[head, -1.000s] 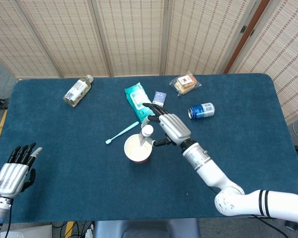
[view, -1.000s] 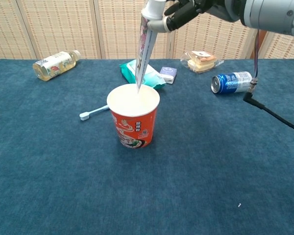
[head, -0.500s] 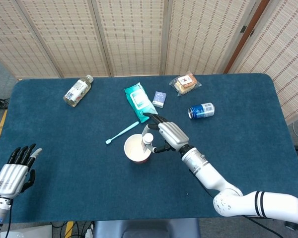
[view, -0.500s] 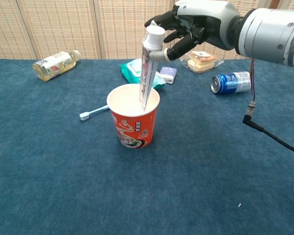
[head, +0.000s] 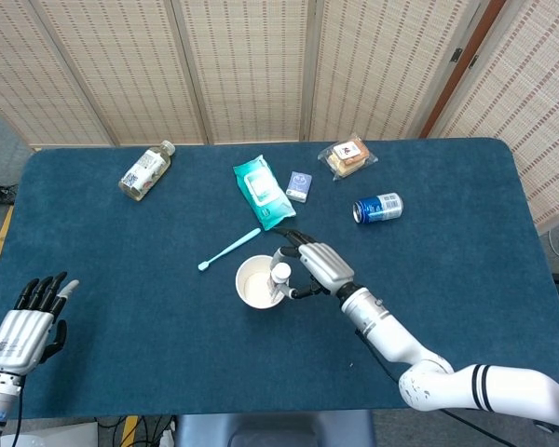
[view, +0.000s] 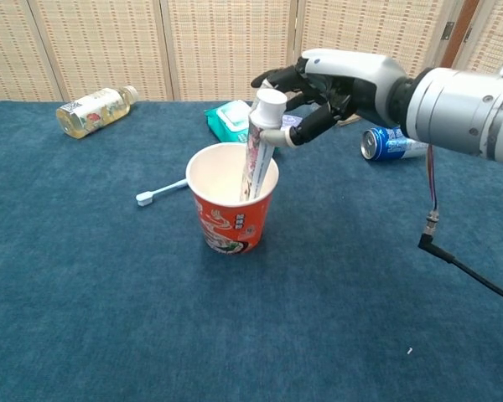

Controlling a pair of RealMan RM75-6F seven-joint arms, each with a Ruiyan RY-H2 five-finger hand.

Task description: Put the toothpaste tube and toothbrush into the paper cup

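1. The right robot hand (view: 318, 92) hovered right at the paper cup (view: 232, 201), thumb and fingers (view: 278, 139) pinching the toothpaste tube (view: 258, 146) just under its white cap.
2. The tube stood cap-up and tilted a little, its lower end down inside the cup, its upper part leaning at the rim on the right robot hand's side.
3. From the head view, the white cap showed at the cup's edge, with the right robot hand (head: 314, 267) pressed in beside it.
4. The toothbrush (head: 229, 250) lay flat on the blue bench (head: 121, 279), just beside the cup and outside it, on the side toward the wet wipes pack (head: 262, 191).
5. The left robot hand (head: 26, 321) waited at the near left corner of the bench, fingers spread and holding nothing, well apart from the cup.
6. Farther back sat a plastic bottle (head: 146, 170) on its side, a small blue card box (head: 298, 185), a wrapped sandwich (head: 347, 156) and a blue drink can (head: 378, 207) lying down.
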